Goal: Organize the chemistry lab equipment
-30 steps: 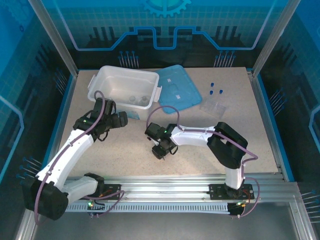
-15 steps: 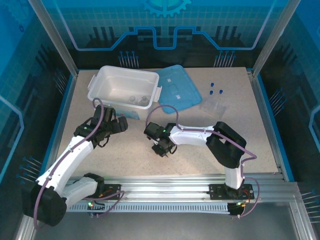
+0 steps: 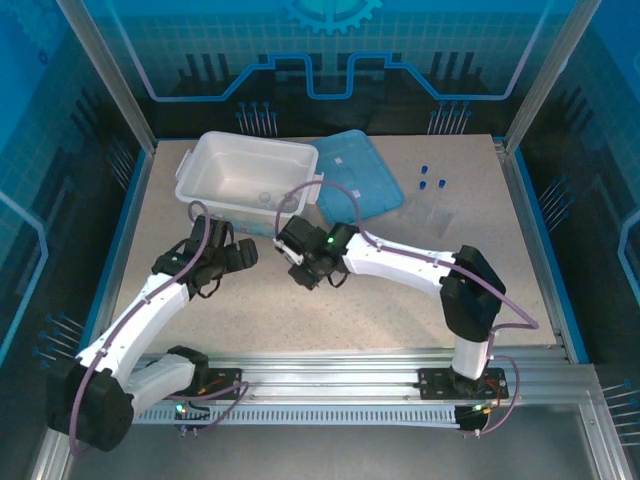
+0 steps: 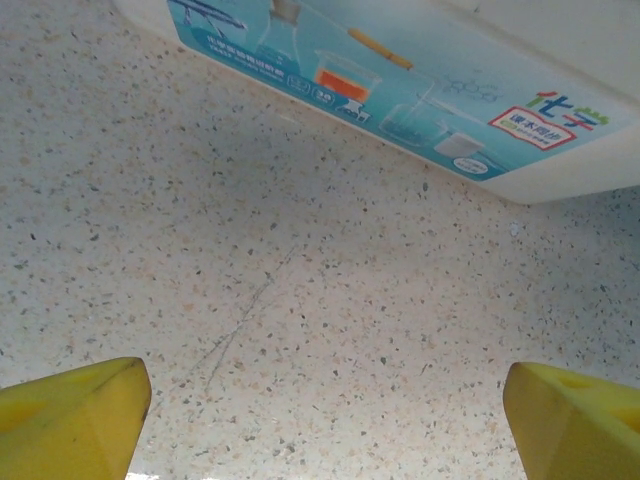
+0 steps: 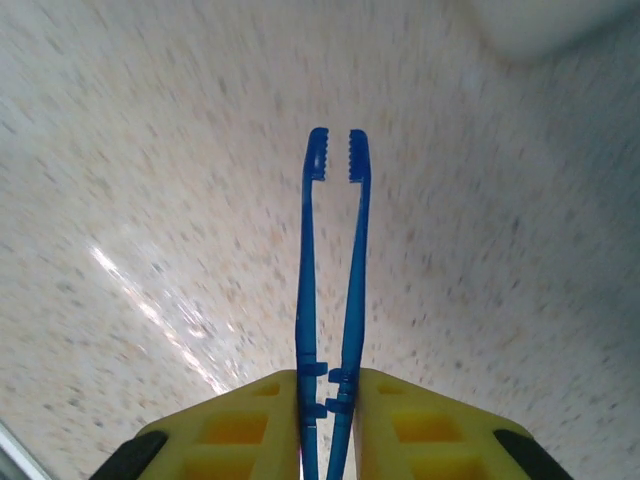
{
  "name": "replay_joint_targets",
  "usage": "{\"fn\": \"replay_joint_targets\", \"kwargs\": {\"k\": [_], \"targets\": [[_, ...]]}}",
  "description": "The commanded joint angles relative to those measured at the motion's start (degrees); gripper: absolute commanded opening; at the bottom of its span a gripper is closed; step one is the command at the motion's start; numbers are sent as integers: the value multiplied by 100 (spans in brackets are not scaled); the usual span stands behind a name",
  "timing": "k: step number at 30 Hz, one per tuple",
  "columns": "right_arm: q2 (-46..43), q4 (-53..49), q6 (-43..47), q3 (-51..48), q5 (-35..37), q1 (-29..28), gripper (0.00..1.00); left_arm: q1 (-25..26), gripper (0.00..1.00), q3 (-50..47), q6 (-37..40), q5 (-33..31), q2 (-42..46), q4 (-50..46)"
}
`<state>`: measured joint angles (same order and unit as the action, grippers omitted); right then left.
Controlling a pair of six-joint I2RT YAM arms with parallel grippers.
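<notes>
Speckled beige tabletop [image 3: 260, 310], enclosed by blue printed walls.

1. White plastic bin [image 3: 255, 143]: far left of centre, open. Its near wall carries a printed label [image 4: 400, 90]. Small clear glass beakers [image 3: 266, 198] sit inside, close to that wall.
2. Light-blue lid [image 3: 360, 180]: flat on the table, against the bin's right end.
3. Left gripper [image 3: 240, 255]: just in front of the bin's near wall. Its yellow fingers [image 4: 70, 415] are spread wide with nothing between them.
4. Right gripper [image 3: 300, 262]: near the bin's near right corner, clenched on the tweezers.
5. Blue-capped tubes [image 3: 432, 182]: three, on the table right of the lid, well apart from both grippers.
6. Tweezers [image 5: 335, 290]: dark blue, pinched at the handle end. The serrated tips project forward above the table, nearly together.
</notes>
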<state>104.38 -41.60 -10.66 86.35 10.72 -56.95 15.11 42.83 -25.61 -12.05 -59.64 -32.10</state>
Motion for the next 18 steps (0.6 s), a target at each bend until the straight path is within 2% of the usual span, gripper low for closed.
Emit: {"fn": "replay_joint_targets", "kwargs": {"k": [1,9,14,18], "targets": [[-233,-372,465,532,44,18,21,-26,92,-163,-113,208,-31,188],[465,-562,1033,2380,62,305,21,-114,92,-404,-203,513,-209,525],[1349,-762,1370,3892,31,559,22,-114,92,-547,-210,823,-244,670],[2146,-992,1584,5160,36,730,22,-114,92,-587,-123,806,-207,592]]}}
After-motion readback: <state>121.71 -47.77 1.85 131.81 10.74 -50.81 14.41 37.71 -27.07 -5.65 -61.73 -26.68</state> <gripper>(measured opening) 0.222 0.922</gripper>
